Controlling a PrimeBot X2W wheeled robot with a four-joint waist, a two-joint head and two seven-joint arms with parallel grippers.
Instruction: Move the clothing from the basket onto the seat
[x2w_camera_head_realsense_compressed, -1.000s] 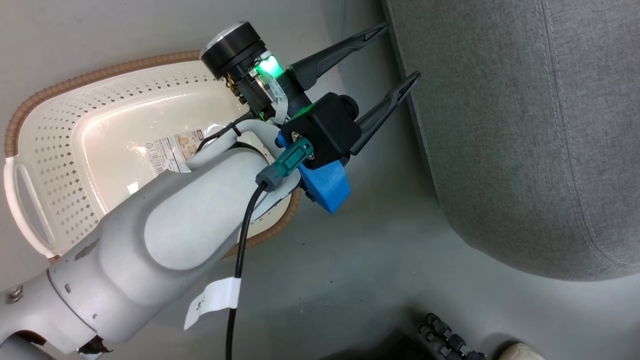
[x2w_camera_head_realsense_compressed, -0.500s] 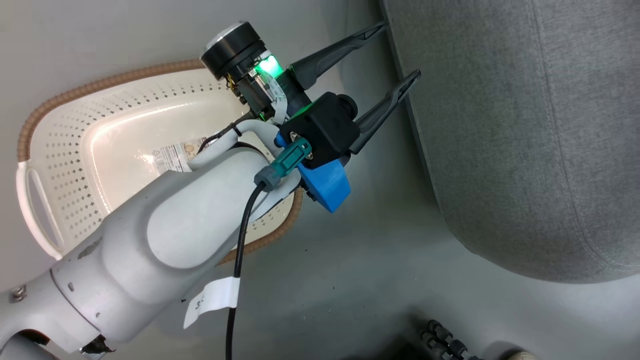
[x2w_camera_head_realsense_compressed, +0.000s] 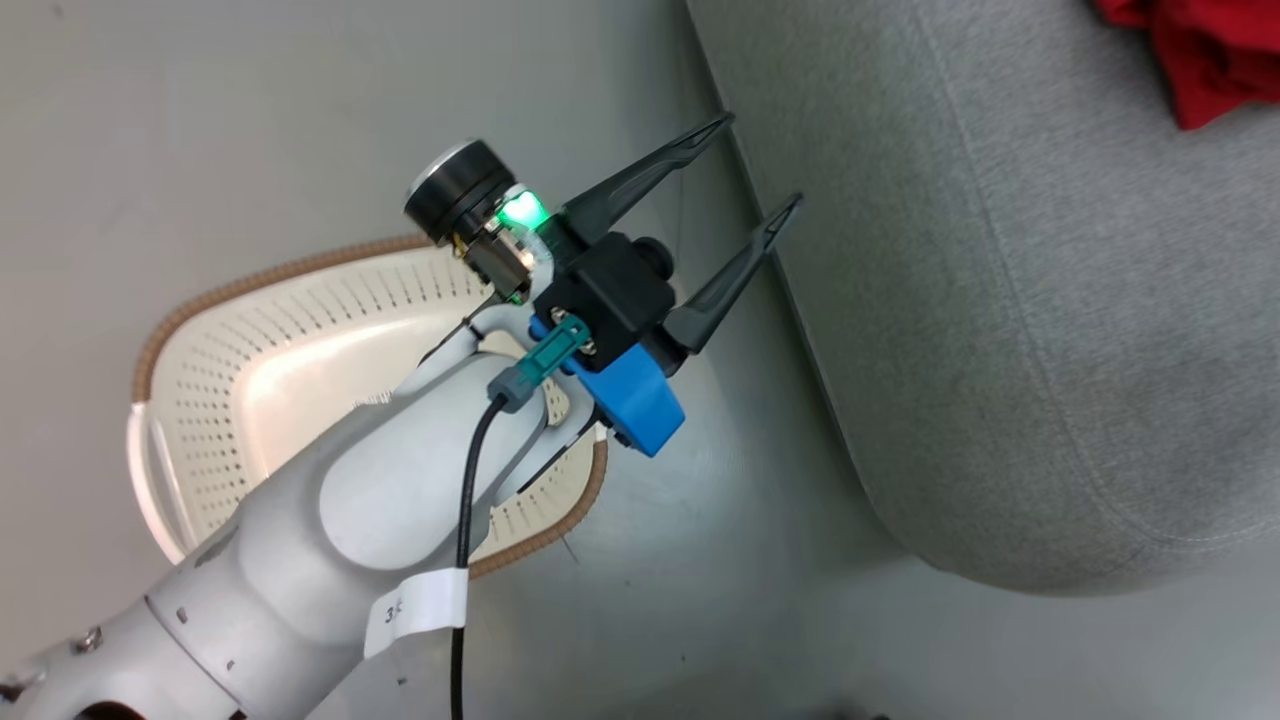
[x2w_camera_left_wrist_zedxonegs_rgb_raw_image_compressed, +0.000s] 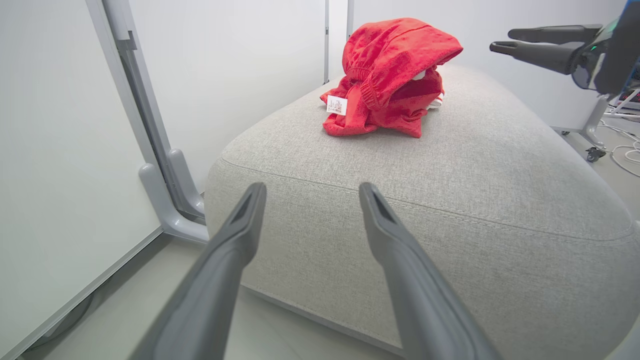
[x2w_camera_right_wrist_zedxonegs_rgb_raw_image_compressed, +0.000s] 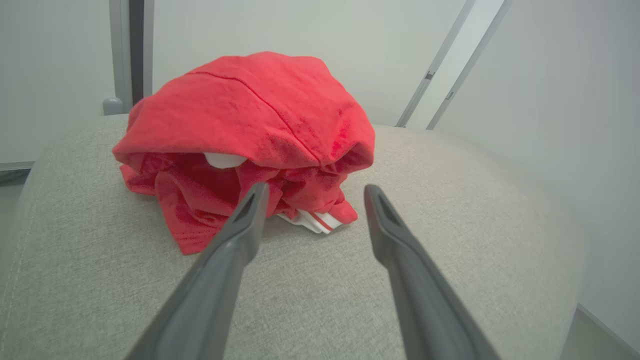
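Note:
The red clothing (x2w_camera_left_wrist_zedxonegs_rgb_raw_image_compressed: 390, 75) lies in a crumpled pile on top of the grey seat (x2w_camera_left_wrist_zedxonegs_rgb_raw_image_compressed: 475, 165), with a white tag and striped trim showing; it is also seen as clothing (x2w_camera_right_wrist_zedxonegs_rgb_raw_image_compressed: 250, 125) and clothing (x2w_camera_head_realsense_compressed: 1210, 50). On the floor to the left stands the cream basket (x2w_camera_head_realsense_compressed: 260, 340); its visible inside is bare, and my left arm hides part of it. My left gripper (x2w_camera_head_realsense_compressed: 760, 162) is open and holds nothing, above the floor beside the seat's (x2w_camera_head_realsense_compressed: 1000, 300) edge. My right gripper (x2w_camera_right_wrist_zedxonegs_rgb_raw_image_compressed: 316, 190) is open just above the seat (x2w_camera_right_wrist_zedxonegs_rgb_raw_image_compressed: 450, 225), its tips close to the pile.
White wall panels stand behind the seat, with a grey post foot (x2w_camera_left_wrist_zedxonegs_rgb_raw_image_compressed: 170, 200) on the floor at its left corner. A wheeled stand and loose cables (x2w_camera_left_wrist_zedxonegs_rgb_raw_image_compressed: 600, 145) sit at the far right. Grey floor (x2w_camera_head_realsense_compressed: 700, 560) lies between basket and seat.
The head camera has shifted, bringing the red clothing into the top right. My left gripper stays open beside the seat's edge.

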